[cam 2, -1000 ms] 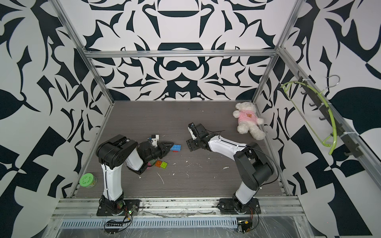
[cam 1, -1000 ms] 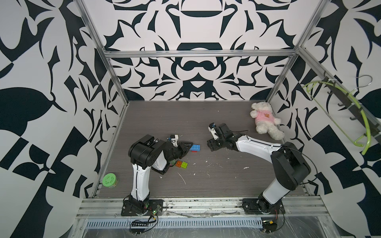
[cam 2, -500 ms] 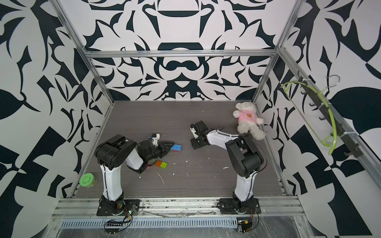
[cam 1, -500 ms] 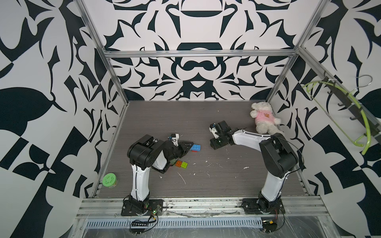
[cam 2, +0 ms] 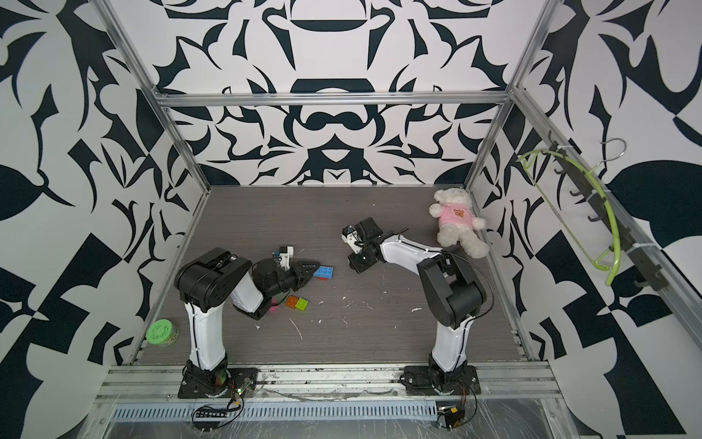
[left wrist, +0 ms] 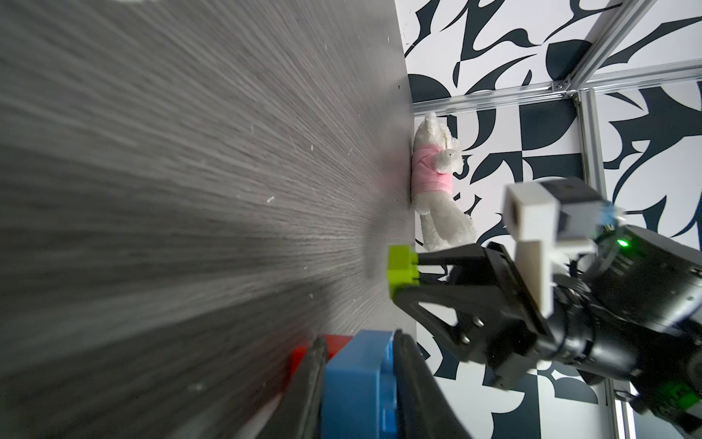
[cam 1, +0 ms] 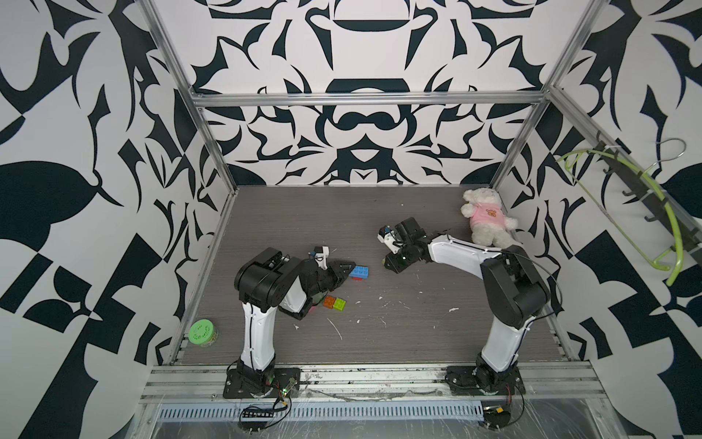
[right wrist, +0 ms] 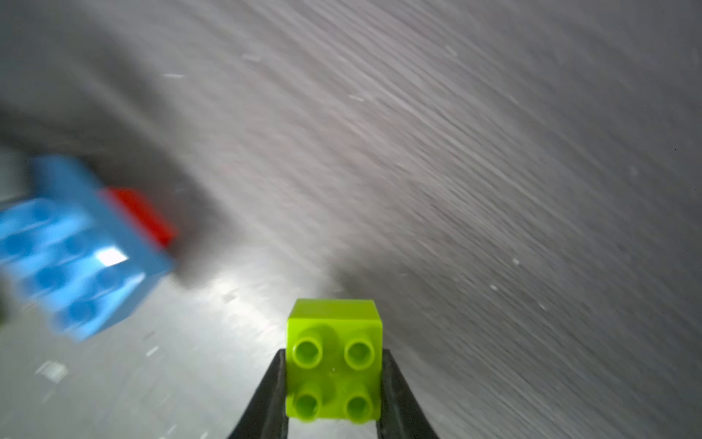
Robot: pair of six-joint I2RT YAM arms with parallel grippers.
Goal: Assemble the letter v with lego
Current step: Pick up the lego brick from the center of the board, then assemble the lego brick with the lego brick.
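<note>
My left gripper [cam 1: 348,266] is shut on a long blue brick [cam 1: 359,272] that has a red brick [cam 1: 357,278] stuck under it, low over the table's middle. The left wrist view shows its fingers pressed on both sides of the blue brick [left wrist: 357,384], with the red brick [left wrist: 304,351] beside it. To the right, my right gripper [cam 1: 388,262] is shut on a lime green brick [right wrist: 334,357]; its black fingers [right wrist: 275,380] touch both sides. This brick [left wrist: 402,271] is held clear of the table. An orange brick [cam 1: 329,301], another lime green one [cam 1: 340,304] and a pink one [cam 2: 273,309] lie by the left arm.
A white teddy bear [cam 1: 484,220] in a pink shirt lies at the back right by the wall. A green-lidded jar [cam 1: 202,332] stands at the front left edge. White scraps [cam 1: 336,328] dot the table. A green hanger [cam 1: 670,228] hangs on the right wall.
The right gripper's jaws have closed onto the lime green brick, and the right arm has shifted its elbow. The left gripper has kept its hold on the blue brick and stayed put.
</note>
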